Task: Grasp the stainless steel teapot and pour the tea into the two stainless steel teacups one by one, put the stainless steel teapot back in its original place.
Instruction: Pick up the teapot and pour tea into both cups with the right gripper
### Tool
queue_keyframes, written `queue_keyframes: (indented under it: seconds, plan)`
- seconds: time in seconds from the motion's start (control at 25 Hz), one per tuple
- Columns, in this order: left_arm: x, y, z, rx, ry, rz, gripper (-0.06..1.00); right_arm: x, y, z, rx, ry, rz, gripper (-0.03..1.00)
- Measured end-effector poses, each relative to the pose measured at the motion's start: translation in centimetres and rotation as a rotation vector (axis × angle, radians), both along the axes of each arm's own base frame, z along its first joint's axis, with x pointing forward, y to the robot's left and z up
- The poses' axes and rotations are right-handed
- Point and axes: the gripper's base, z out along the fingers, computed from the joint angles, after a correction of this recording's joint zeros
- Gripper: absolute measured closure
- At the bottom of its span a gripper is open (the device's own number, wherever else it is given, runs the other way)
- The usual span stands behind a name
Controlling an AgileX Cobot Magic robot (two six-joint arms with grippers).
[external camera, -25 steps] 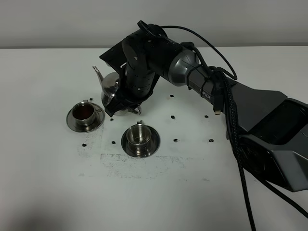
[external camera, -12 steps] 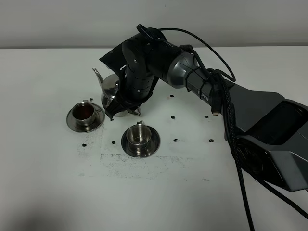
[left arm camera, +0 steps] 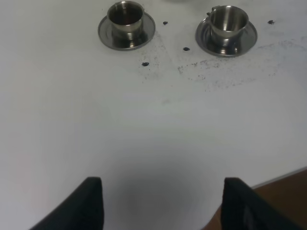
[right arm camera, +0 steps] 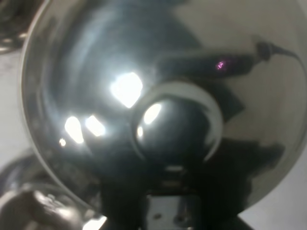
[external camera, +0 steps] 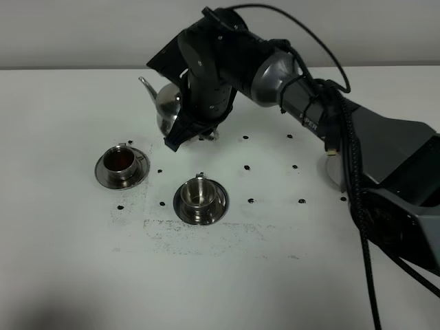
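Firmly clamped, the right fingers [external camera: 174, 141] hold the stainless steel teapot [external camera: 167, 103].
The teapot is upright, beyond and apart from the left teacup [external camera: 122, 162], which holds tea [external camera: 119, 159], and the right teacup [external camera: 199, 194]. The left fingers [left arm camera: 91, 203] stand spread apart above the tabletop [external camera: 69, 261].

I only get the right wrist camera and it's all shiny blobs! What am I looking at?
Observer: That shine is the teapot, gripped by your right gripper.
Operator: Is there tea in a cup?
Observer: Yes, the left-hand cup holds brown tea.
Operator: And the other one?
Observer: The middle cup shows only bare steel inside.
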Motion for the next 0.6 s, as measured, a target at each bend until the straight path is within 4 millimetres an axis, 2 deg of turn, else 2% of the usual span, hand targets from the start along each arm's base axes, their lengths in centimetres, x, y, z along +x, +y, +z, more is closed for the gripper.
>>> queue_keyframes:
  seconds: [0.12, 0.2, 0.4, 0.6]
  plan:
    - [0.0, 0.0, 0.0, 0.0, 0.0, 0.0, 0.42, 0.4, -1.2, 2.3, 0.004, -0.049, 0.006, 0.79]
    - [0.0, 0.0, 0.0, 0.0, 0.0, 0.0, 0.42, 0.5, -1.9, 3.0, 0.008, -0.057, -0.001, 0.79]
    - [0.0, 0.0, 0.0, 0.0, 0.0, 0.0, 0.42, -0.4, -4.0, 3.3, -0.041, -0.017, -0.01, 0.79]
    - [0.0, 0.0, 0.0, 0.0, 0.0, 0.0, 0.42, -2.0, -7.4, 3.5, -0.101, 0.043, -0.04, 0.79]
